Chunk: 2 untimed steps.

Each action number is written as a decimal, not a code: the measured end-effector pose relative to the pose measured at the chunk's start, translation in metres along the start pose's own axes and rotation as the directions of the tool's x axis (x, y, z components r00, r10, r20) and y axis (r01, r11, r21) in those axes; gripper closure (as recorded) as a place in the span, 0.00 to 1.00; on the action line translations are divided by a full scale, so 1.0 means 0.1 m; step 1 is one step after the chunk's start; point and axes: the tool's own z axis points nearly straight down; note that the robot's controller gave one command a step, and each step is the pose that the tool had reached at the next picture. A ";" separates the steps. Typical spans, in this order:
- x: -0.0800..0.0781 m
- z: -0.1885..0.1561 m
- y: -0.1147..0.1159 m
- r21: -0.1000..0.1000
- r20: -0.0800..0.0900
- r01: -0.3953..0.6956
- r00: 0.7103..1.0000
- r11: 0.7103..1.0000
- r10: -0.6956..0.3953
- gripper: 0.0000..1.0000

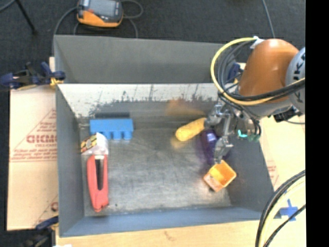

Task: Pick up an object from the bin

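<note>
Five loose things lie in the grey bin [149,176]: a blue block [111,127] and a red tool [97,181] at left, its white label unreadable; a yellow corn-like piece [189,130], a purple thing [208,144] and an orange cup [220,176] at right. The pincer [224,138] hangs over the purple thing; whether apart or together, cannot tell

Bin [133,60] grey, dark streaks on its back wall. Inside: blue block [111,128], yellow oblong piece [189,130], purple item [207,143], orange cup [220,176], red tool [97,181] with white end, yellow-black label.
</note>
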 end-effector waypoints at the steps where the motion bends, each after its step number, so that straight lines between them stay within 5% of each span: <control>1: -0.02 -0.05 0.00 0.001 0.008 0.002 1.000 1.000 -0.002 0.00; 2: -0.39 0.52 0.00 0.003 0.016 0.083 0.996 0.997 -0.083 0.00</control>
